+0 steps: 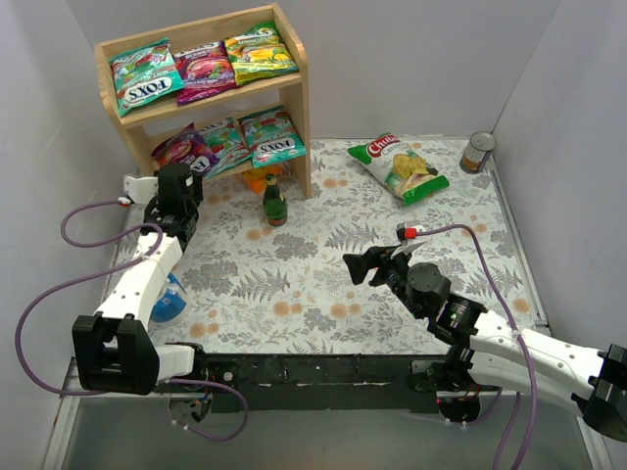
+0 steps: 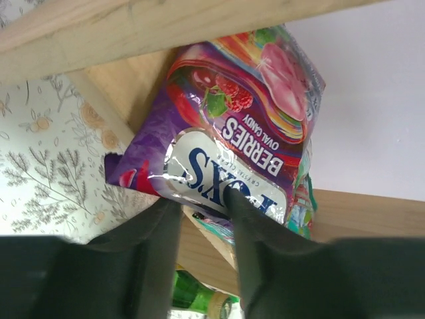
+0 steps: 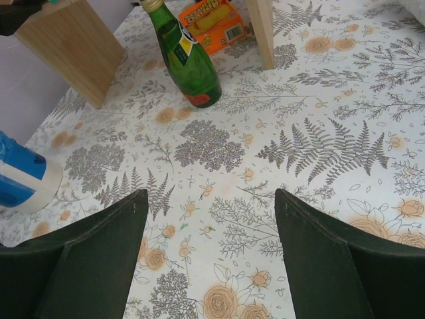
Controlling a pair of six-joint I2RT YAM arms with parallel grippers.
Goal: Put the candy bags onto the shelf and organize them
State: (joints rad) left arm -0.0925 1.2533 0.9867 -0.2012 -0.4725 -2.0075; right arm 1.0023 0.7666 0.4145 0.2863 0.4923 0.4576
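The wooden shelf (image 1: pixel 300 98) stands at the back left. Its top tier holds a teal (image 1: pixel 145 80), a magenta (image 1: pixel 204 70) and a yellow-green candy bag (image 1: pixel 259 51). The lower tier holds a magenta bag (image 1: pixel 179 151) and two teal bags (image 1: pixel 224 143) (image 1: pixel 273 138). My left gripper (image 1: pixel 180 172) is at the lower tier's left end. In the left wrist view its fingers (image 2: pixel 202 203) stand a little apart, tips against the bottom edge of the magenta bag (image 2: pixel 232 126), which leans under the shelf board (image 2: pixel 80 26). My right gripper (image 1: pixel 355 266) (image 3: pixel 211 199) is open and empty over the table's middle.
A green bottle (image 1: pixel 274 201) (image 3: pixel 184 56) and an orange box (image 1: pixel 261 179) (image 3: pixel 214 23) sit by the shelf's right leg. A white-and-green chip bag (image 1: pixel 400 164) and a can (image 1: pixel 478 152) lie at the back right. A blue-and-white object (image 1: pixel 167 299) (image 3: pixel 20 179) sits under the left arm.
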